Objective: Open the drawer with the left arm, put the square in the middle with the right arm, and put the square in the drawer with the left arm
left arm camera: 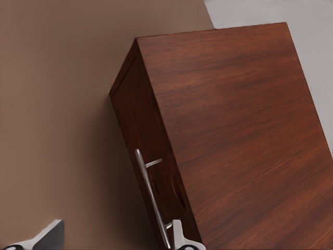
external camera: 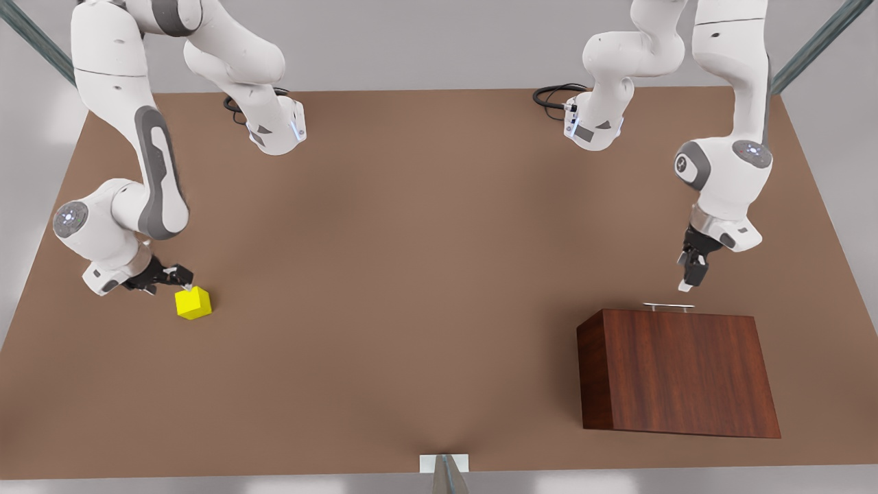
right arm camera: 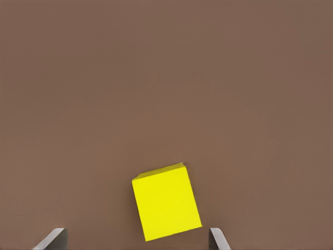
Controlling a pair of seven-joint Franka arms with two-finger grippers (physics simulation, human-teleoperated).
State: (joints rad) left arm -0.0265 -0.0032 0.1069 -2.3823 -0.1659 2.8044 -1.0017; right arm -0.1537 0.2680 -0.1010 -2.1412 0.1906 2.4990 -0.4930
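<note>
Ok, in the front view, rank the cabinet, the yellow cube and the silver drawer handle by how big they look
1. The cabinet, by far the largest.
2. The yellow cube.
3. The silver handle, longer than the cube is wide, but a thin sliver seen edge-on, so it covers the least area.

No text, label, brand, number or sign can be read on anything in these views.

Layout across the tabletop [external camera: 425,288]

The square [external camera: 193,302] is set near the front view's left edge; the cabinet [external camera: 675,374] near the right front corner.
</note>
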